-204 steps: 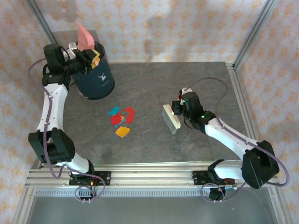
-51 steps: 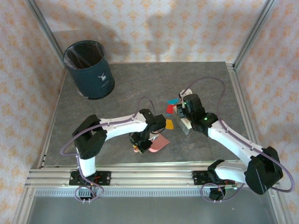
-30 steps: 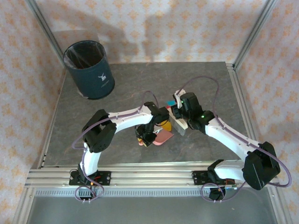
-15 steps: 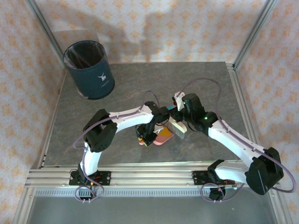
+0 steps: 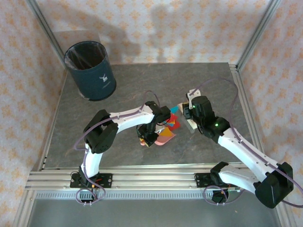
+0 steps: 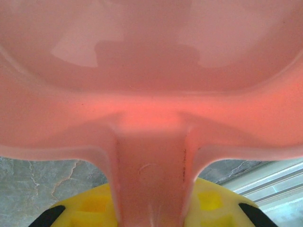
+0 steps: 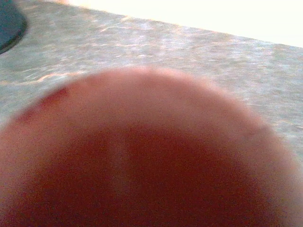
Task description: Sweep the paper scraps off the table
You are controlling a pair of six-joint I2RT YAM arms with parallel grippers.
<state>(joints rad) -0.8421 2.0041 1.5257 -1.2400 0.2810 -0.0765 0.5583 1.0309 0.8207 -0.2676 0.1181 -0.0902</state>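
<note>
Gripping the pink dustpan (image 5: pixel 165 138) by its handle (image 6: pixel 149 179), left jaws hold it just beside the paper scraps (image 5: pixel 173 122) on the counter (image 5: pixel 118 99); right jaws clamp a brush (image 5: pixel 191 125) opposite

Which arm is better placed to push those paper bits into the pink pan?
Right, probably: the right gripper holds the brush beside the paper scraps, opposite the dustpan in the left gripper.
</note>
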